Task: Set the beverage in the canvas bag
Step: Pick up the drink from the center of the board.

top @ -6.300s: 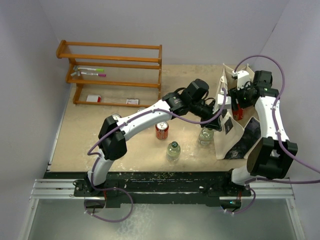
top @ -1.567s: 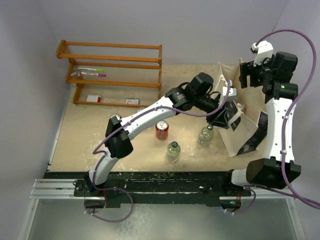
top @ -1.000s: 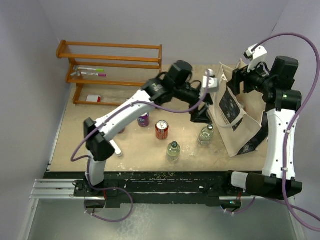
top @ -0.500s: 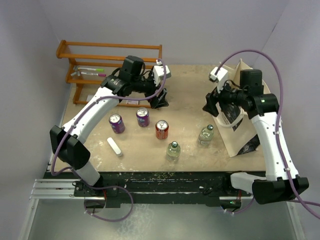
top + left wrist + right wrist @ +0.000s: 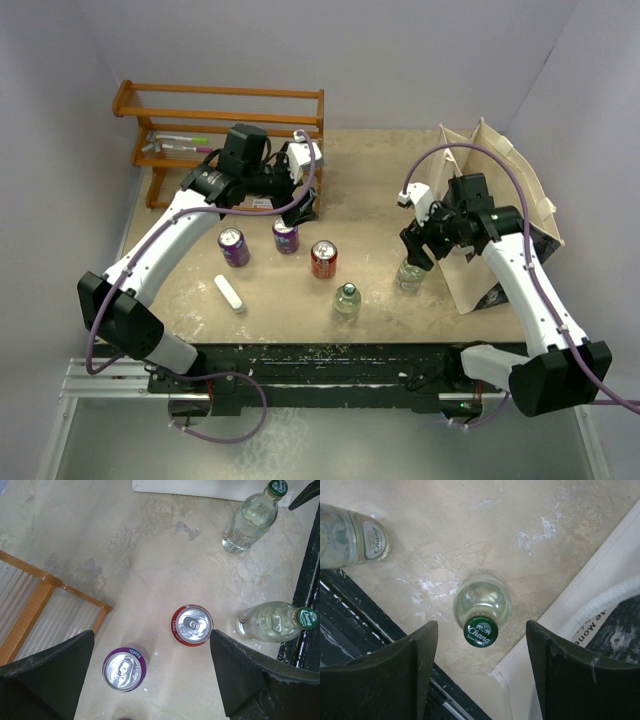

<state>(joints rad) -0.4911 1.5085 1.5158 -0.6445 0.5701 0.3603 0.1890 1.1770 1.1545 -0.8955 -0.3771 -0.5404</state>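
Observation:
The cream canvas bag [image 5: 493, 152] stands upright at the right of the table, its dark print facing the right arm. Two clear green-capped bottles [image 5: 410, 272] [image 5: 346, 301] stand left of it, beside a red can [image 5: 323, 259] and two purple cans [image 5: 286, 236] [image 5: 233, 246]. My right gripper [image 5: 416, 247] hangs open straight over the nearer bottle [image 5: 482, 600], one finger on each side and about level with the cap, with the bag's edge [image 5: 600, 592] beside it. My left gripper [image 5: 152, 645] is open and empty, high above a purple can [image 5: 124, 668] and the red can [image 5: 192, 625].
A wooden rack [image 5: 220, 140] holding pens stands at the back left. A small white stick [image 5: 229, 294] lies near the front left. The table's dark front rail [image 5: 350, 630] runs close in front of the bottles. Grey walls close in both sides.
My right arm has swung down and left from the bag's mouth to above the bottle, jaws slightly wider. My left arm has drawn back from the bag to over the cans.

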